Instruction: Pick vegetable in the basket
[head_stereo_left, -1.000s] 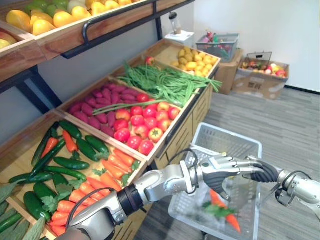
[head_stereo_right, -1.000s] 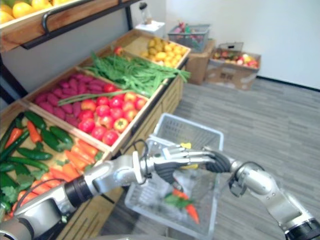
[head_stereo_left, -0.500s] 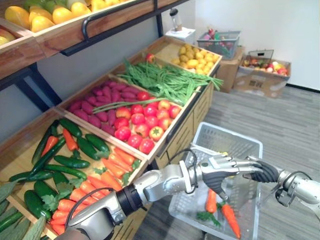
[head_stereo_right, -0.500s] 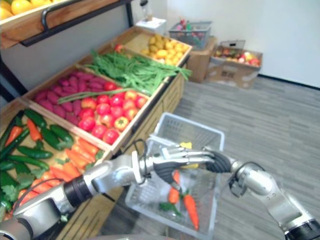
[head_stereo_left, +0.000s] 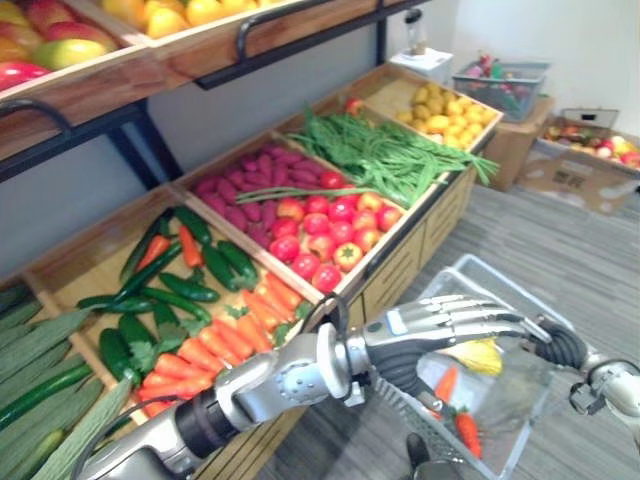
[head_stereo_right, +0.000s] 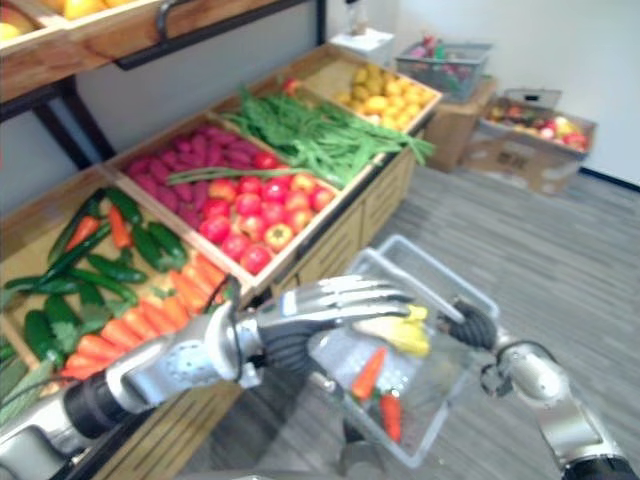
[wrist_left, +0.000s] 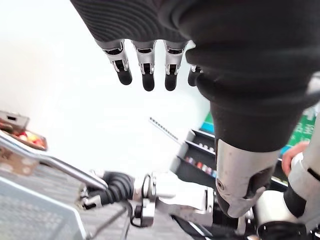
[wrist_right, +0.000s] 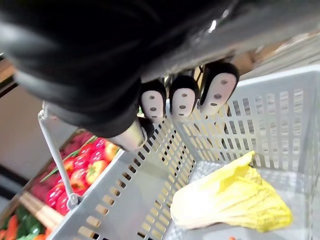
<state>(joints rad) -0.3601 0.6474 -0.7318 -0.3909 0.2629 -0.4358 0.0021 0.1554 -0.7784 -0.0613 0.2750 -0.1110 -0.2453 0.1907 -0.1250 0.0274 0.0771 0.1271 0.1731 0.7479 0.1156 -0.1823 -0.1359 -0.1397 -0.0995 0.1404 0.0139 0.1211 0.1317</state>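
Now the left robot hand (head_stereo_left: 430, 325) hovers over the basket (wrist_right: 280, 115). Its fingers are straight and a little spread, and it holds nothing. Just below its palm two carrots (head_stereo_right: 368, 372) lie on the bottom of the basket, and a yellow leafy cabbage (head_stereo_right: 395, 335) lies beside them, under its fingertips. The right robot hand (head_stereo_right: 470, 322) is just beyond those fingertips, with its fingers curled around the basket handle (wrist_right: 56, 159). Red tomatoes (head_stereo_left: 330, 225) lie in a wooden crate to the left of the left robot hand.
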